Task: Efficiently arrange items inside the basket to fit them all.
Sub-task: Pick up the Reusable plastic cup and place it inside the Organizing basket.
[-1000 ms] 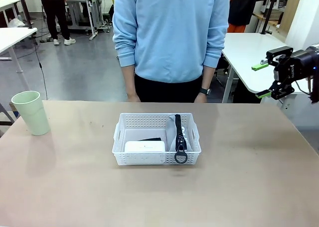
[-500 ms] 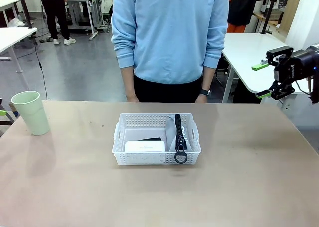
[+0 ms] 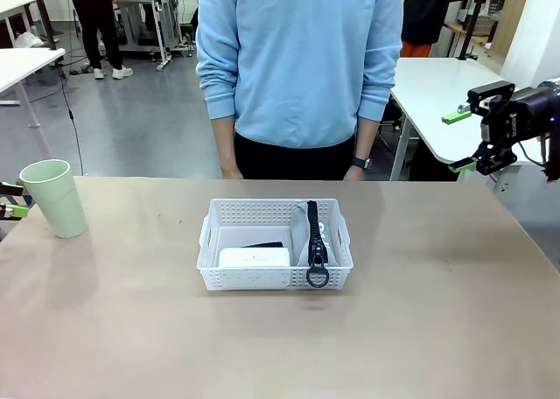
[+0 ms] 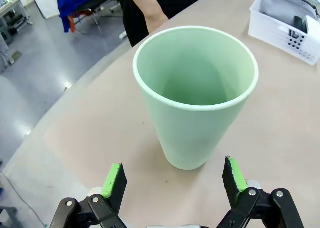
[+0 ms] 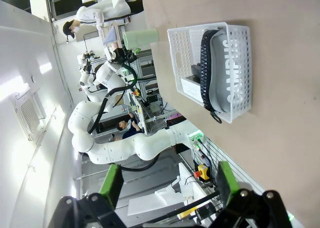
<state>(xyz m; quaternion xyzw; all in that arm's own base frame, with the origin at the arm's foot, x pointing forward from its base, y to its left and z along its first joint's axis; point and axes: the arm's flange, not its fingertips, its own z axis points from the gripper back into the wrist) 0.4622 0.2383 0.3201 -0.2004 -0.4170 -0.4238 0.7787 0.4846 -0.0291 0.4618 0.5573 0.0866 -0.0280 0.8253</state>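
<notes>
The pale green cup (image 3: 54, 198) stands upright at the table's far left, apart from the white lattice basket (image 3: 273, 210) in the middle. In the basket lie a white rounded box (image 3: 254, 257), a black stapler (image 3: 264, 244) behind it, and the grey pouch (image 3: 304, 241) with its black strap (image 3: 315, 241) over the front rim. My left gripper (image 4: 174, 174) is open, its green pads (image 4: 114, 178) still short of the cup (image 4: 195, 98), not touching it. My right gripper (image 3: 458, 142) hangs open above the table's right edge, holding nothing.
A person in a light blue sweatshirt (image 3: 297, 58) stands at the far side behind the basket, hands (image 3: 233, 171) down at the table edge. The right wrist view shows the basket (image 5: 243, 48), "CAMPUS" pouch (image 5: 230, 73) and cup (image 5: 141, 38) from afar.
My left gripper has come in at the picture's left edge, toward the cup. The right arm, basket and items have not moved.
</notes>
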